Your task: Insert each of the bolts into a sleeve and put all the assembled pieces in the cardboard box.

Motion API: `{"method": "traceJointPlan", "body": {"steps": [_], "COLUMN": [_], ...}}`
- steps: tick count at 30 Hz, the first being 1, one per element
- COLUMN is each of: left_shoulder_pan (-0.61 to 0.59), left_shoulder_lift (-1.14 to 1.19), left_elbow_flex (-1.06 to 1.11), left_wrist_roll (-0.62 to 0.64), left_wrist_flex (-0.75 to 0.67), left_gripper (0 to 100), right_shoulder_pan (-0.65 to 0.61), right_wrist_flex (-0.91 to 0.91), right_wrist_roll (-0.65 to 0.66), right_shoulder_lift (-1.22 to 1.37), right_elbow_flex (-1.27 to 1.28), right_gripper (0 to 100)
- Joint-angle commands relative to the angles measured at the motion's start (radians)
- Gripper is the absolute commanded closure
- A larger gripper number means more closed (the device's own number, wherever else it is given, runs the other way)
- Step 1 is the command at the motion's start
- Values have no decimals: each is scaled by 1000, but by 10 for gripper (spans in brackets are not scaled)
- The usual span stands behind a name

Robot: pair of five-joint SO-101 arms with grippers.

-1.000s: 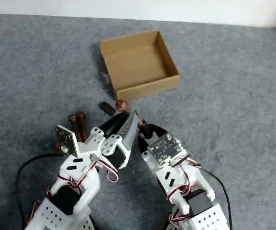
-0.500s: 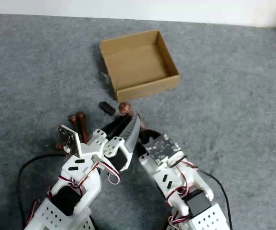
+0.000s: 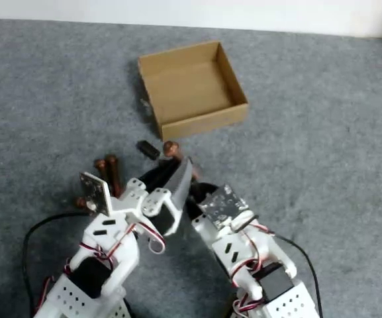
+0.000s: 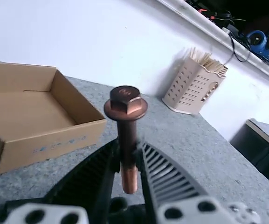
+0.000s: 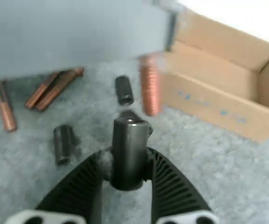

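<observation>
copper bolt (image 4: 125, 135) gripped upright, head up; black sleeve (image 5: 129, 151) gripped upright nearby. Spare bolts (image 3: 109, 171) and loose sleeves (image 5: 124, 90) lie flat near the open cardboard box (image 3: 204, 122).

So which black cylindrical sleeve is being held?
The black cylindrical sleeve upright in the right gripper; the others lie loose on the grey carpet.

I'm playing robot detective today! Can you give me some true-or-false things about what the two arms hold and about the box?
1. The left gripper is shut on a copper bolt. True.
2. The cardboard box has a lid on. False: its top is open.
3. The right gripper grips a black sleeve. True.
4. The copper bolt is already inside the black sleeve. False: they are apart, one in each gripper.
5. Some loose bolts lie on the table. True.
</observation>
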Motion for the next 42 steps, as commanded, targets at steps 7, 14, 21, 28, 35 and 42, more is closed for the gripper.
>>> {"method": "traceJointPlan", "body": {"steps": [7,14,21,28,35,42], "left_shoulder_pan": [-108,-107,-108,12,33,33], "left_shoulder_lift": [-21,-21,-21,-15,-19,-19], "left_elbow_flex": [-81,-88,-183,-182,-97,-111], "left_wrist_roll": [123,126,123,121,41,40], "left_wrist_flex": [2,2,3,133,74,66], "left_gripper": [996,996,996,996,996,996], "right_shoulder_pan": [-12,-13,31,30,24,-25], "right_wrist_flex": [-174,-176,-177,-177,-174,-154], "right_wrist_roll": [-44,-71,-71,-71,-71,-69], "right_shoulder_lift": [-12,-12,-12,-12,-12,-12], "right_elbow_flex": [-73,-70,-30,-31,-35,-33], "right_gripper": [994,994,994,994,994,994]}}
